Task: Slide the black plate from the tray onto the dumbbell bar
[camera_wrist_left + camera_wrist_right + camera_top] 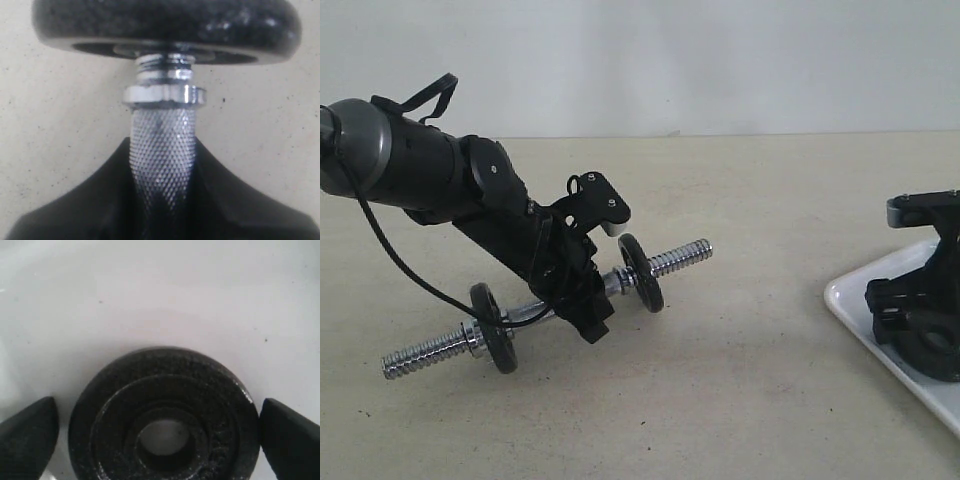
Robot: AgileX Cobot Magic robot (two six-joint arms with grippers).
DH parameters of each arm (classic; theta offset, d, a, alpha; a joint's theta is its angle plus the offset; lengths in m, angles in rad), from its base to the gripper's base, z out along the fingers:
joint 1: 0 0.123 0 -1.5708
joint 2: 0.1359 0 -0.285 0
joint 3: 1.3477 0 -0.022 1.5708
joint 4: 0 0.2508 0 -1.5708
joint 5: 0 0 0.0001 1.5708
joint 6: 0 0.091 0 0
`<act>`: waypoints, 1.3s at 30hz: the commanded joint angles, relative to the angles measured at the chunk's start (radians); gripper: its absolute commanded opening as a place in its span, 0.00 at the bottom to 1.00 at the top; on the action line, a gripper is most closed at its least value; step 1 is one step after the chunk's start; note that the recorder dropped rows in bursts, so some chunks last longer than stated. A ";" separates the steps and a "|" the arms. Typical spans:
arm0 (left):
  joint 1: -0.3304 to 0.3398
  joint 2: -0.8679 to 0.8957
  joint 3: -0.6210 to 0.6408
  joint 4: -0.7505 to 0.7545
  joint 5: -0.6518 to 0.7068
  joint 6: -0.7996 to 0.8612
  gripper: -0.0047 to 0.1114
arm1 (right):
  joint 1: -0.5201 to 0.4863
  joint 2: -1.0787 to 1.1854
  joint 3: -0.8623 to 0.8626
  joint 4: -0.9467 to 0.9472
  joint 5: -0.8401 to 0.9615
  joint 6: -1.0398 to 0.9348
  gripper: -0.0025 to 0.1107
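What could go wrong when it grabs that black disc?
The open right gripper straddles the black plate, which lies flat on the tray; its fingers may slip off the low rim. The left gripper holds the dumbbell bar near one of its plates, so a plate hole misaligned with the threaded end might jam or twist it.

In the exterior view the right edge cuts off the tray (860, 300) and the right tool (918, 325), which hides part of the plate (165, 425) beneath it. In the right wrist view the plate and both fingers (30, 432) run off the frame. The left tool (575, 290) covers the bar's (680, 257) middle.
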 commanded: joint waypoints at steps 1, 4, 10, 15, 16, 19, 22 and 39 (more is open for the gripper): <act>-0.002 0.016 0.017 0.006 0.055 -0.014 0.08 | 0.000 0.028 0.017 0.048 0.025 -0.057 0.95; -0.002 0.016 0.017 0.006 0.055 -0.014 0.08 | 0.000 0.028 0.017 0.048 0.025 -0.057 0.95; -0.002 0.016 0.017 0.006 0.055 -0.014 0.08 | 0.000 0.028 0.017 0.061 0.023 -0.057 0.95; -0.002 0.016 0.017 0.006 0.055 -0.014 0.08 | 0.000 0.028 0.017 0.068 0.025 -0.057 0.95; -0.002 0.016 0.017 0.006 0.055 -0.014 0.08 | 0.000 0.028 0.017 0.068 0.029 -0.057 0.95; -0.002 0.016 0.017 0.006 0.055 -0.014 0.08 | 0.000 0.026 0.017 0.068 0.036 -0.057 0.95; -0.002 0.016 0.017 0.006 0.055 -0.014 0.08 | 0.000 0.025 0.017 0.068 0.041 -0.057 0.95; -0.002 0.016 0.017 0.006 0.055 -0.014 0.08 | -0.004 0.025 0.017 0.067 0.069 -0.055 0.95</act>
